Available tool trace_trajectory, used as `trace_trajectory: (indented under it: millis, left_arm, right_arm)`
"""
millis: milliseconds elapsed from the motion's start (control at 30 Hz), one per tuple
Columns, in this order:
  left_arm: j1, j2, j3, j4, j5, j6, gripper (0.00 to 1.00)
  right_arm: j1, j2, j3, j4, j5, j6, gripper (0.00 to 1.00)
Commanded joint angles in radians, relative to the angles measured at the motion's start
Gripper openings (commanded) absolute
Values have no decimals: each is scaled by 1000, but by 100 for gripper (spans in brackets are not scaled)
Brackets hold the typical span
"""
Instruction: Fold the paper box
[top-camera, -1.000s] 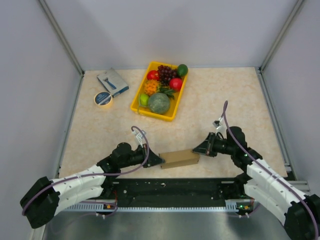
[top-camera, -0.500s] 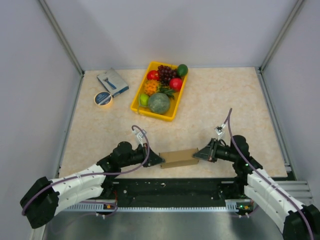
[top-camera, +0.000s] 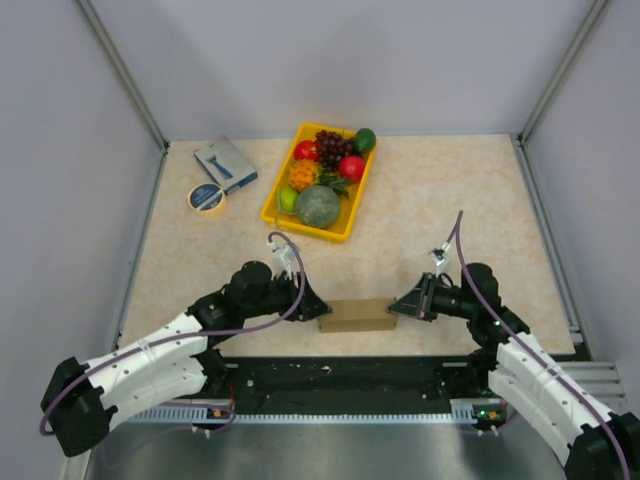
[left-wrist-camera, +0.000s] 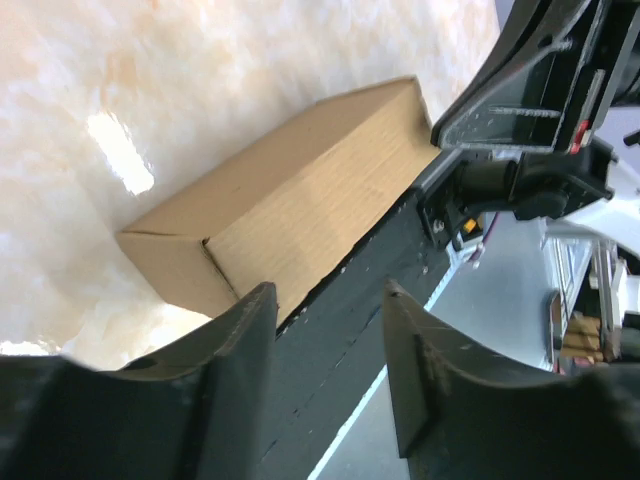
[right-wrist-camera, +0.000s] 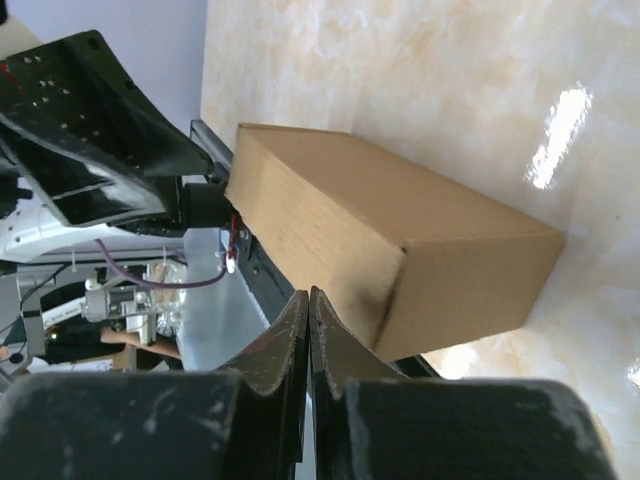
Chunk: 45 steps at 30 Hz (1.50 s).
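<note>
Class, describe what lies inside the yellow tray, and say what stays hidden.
Inside the tray: dark grapes, two red fruits, an orange fruit, a green melon and smaller green fruits. The fruit covers the tray's floor, so anything beneath is hidden.

A robotics lab cell — grey panel walls (top-camera: 50, 200) on metal rails (top-camera: 122, 70) enclose a marble-patterned table (top-camera: 440, 200), two robot arms (top-camera: 150, 365) bolted at its near edge.

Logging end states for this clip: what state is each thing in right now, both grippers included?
Plain brown cardboard paper box: folded up, closed, lying flat between the grippers.
Left gripper: open, holding nothing.
Right gripper: shut, empty, by the box's right end.
Yellow plastic tray: full of fruit.
Small blue-grey box: closed, lying flat.
Tape roll: lying flat.
</note>
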Motion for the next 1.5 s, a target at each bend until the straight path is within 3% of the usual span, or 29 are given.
trace_trajectory:
  millis: [0, 33, 67, 100, 167, 200, 233, 300, 500, 600, 733, 833, 967, 1133, 1467]
  left_arm:
    - [8, -61, 196, -277, -88, 140, 57]
    - [8, -69, 226, -308, -97, 146, 80]
    - [15, -75, 258, -351, -104, 160, 90]
    - [15, -73, 320, -431, -119, 166, 98]
    - [22, -72, 387, -544, -160, 168, 98]
    - [23, -73, 437, -590, -217, 163, 98]
    - [25, -75, 454, -669, -241, 157, 98]
    - [32, -89, 467, -702, -271, 140, 98]
    - [60, 66, 432, -632, -119, 164, 92]
    - [61, 151, 393, -551, -110, 172, 84]
    - [61, 215, 347, -412, -62, 178, 70]
    - [61, 278, 338, -374, -21, 189, 66]
    - [60, 352, 303, -310, 53, 192, 53]
    - [61, 376, 266, -188, 117, 174, 48]
    - [60, 482, 413, -92, 142, 166, 37]
  right_arm:
    - [-11, -9, 162, -183, 7, -112, 0]
    - [-10, 11, 183, -193, -5, -116, 0]
    - [-11, 22, 234, -236, -11, -122, 3]
    - [-10, 36, 266, -270, -10, -138, 12]
    - [-10, 71, 370, -410, 12, -199, 24]
    - [-10, 88, 407, -464, 45, -225, 37]
    - [-11, 106, 446, -530, 65, -285, 43]
    - [-10, 181, 541, -661, 94, -340, 58]
    - [-10, 264, 615, -741, 185, -454, 69]
    - [-10, 318, 567, -727, 171, -478, 68]
    - [-5, 326, 495, -631, 150, -445, 54]
    - [13, 335, 468, -611, 165, -431, 50]
    - [59, 376, 432, -562, 160, -402, 45]
    - [90, 381, 400, -477, 174, -368, 39]
    - [91, 333, 417, -375, 202, -314, 21]
